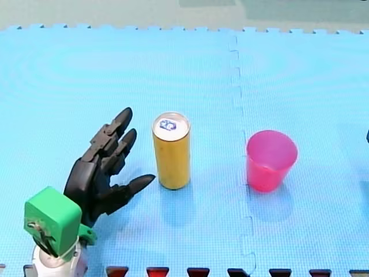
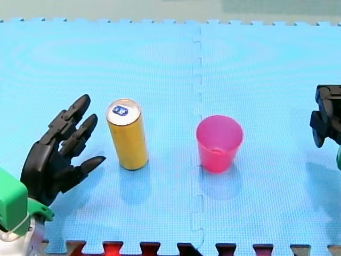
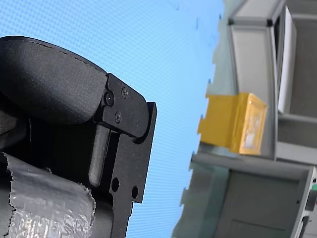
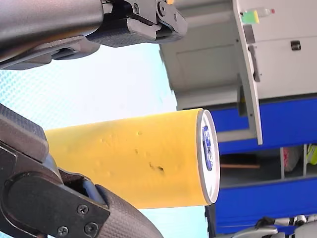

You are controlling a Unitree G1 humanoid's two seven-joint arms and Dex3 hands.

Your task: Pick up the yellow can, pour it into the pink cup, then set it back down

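Your left robot hand point(image 1: 102, 172), wide and empty at lower left, is the nearer one: the yellow can point(image 1: 172, 153) stands upright just right of it. The right robot hand point(image 2: 327, 114), at the far right edge, is empty, but you cannot tell how open its grip is.

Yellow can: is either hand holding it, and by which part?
Nothing is held. The left hand is open just left of the upright yellow can, not touching it; the right hand is far right, beyond the pink cup.

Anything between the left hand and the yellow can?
No: bare blue mat between left hand and yellow can, per head views. Right hand at right edge.
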